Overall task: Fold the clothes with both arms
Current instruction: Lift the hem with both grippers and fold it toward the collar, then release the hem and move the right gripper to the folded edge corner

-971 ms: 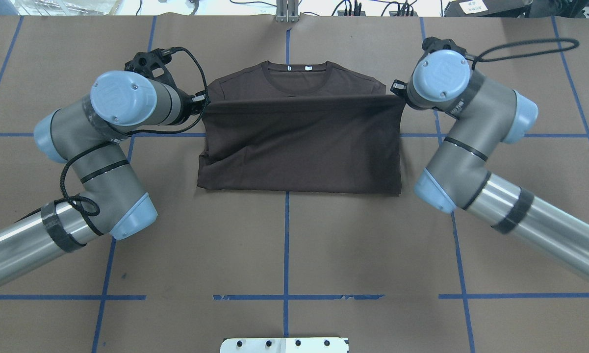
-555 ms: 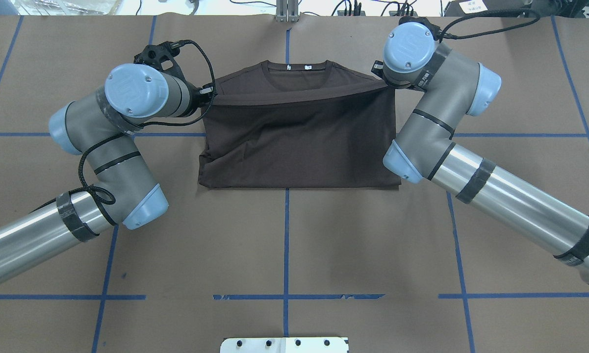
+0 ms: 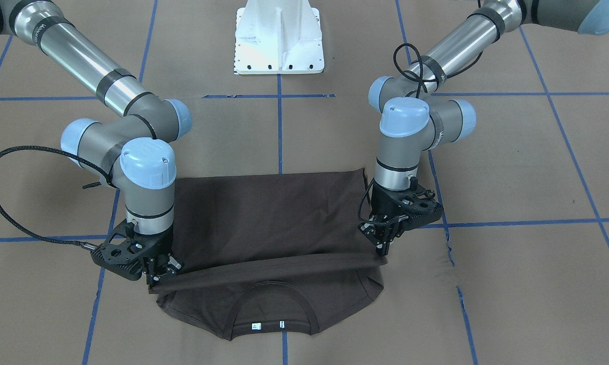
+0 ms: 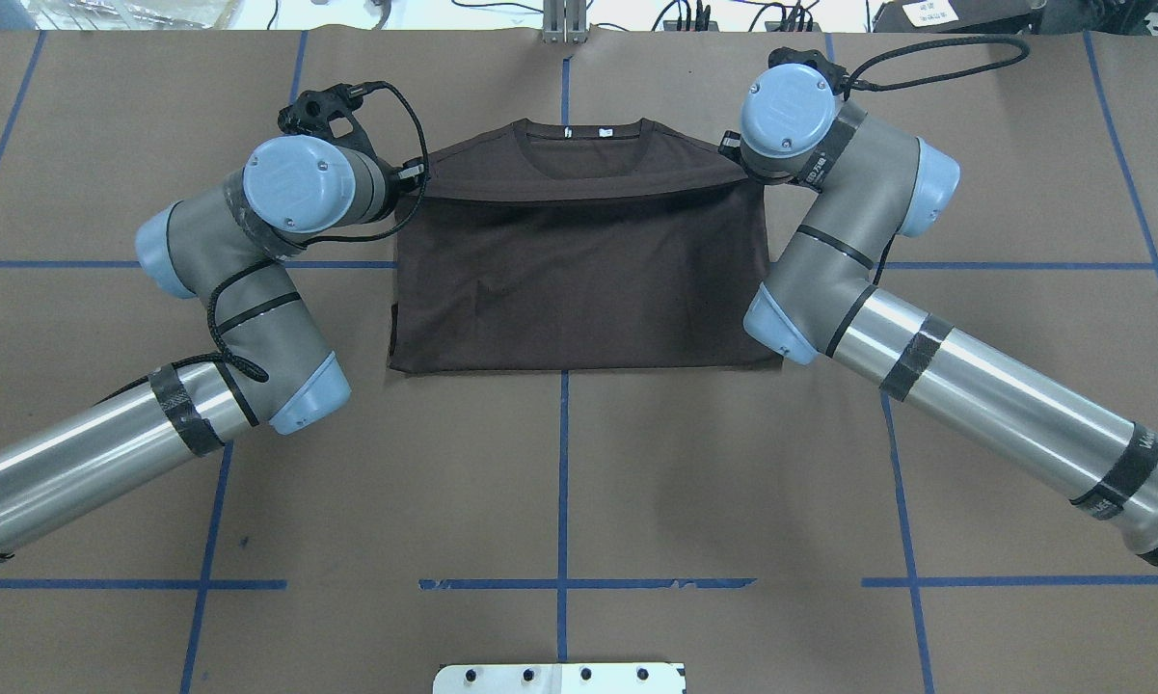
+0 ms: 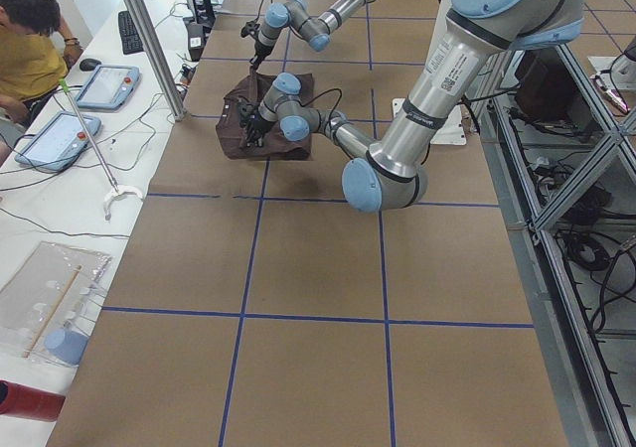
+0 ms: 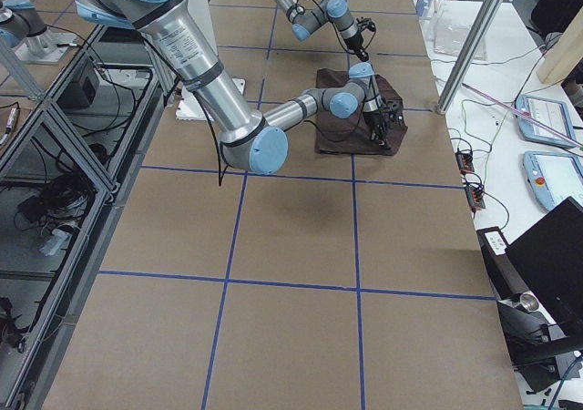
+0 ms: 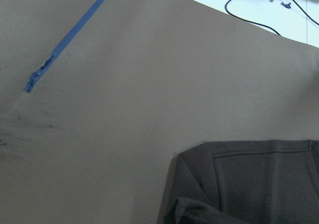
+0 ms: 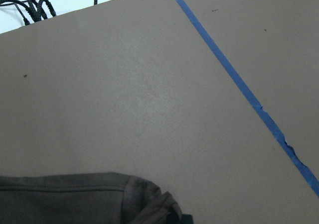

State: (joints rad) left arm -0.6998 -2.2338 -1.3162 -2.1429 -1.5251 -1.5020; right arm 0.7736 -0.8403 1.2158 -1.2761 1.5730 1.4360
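While the T-shirt (image 4: 579, 289) lies on the counter (image 4: 579, 482), the left gripper (image 3: 383, 243) and right gripper (image 3: 157, 276) each pinch 1 corner of its folded-over hem below the collar (image 3: 275, 309).

Silver tube arms (image 4: 1003, 424); grey joints, light blue caps, black bands, braided black cables (image 3: 10, 203).

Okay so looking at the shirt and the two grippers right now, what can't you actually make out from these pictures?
- Chest lettering on the T-shirt: hidden in every view under the folded-over layer.
- Print on the neck tags: too small, front-facing view.
- Right gripper in the overhead view: covered by its own wrist joint.
- Left gripper pads: hem wraps them, front-facing view.
- Both wrist views: fingers cut off by the bottom edge.
- Side views: grippers too small.
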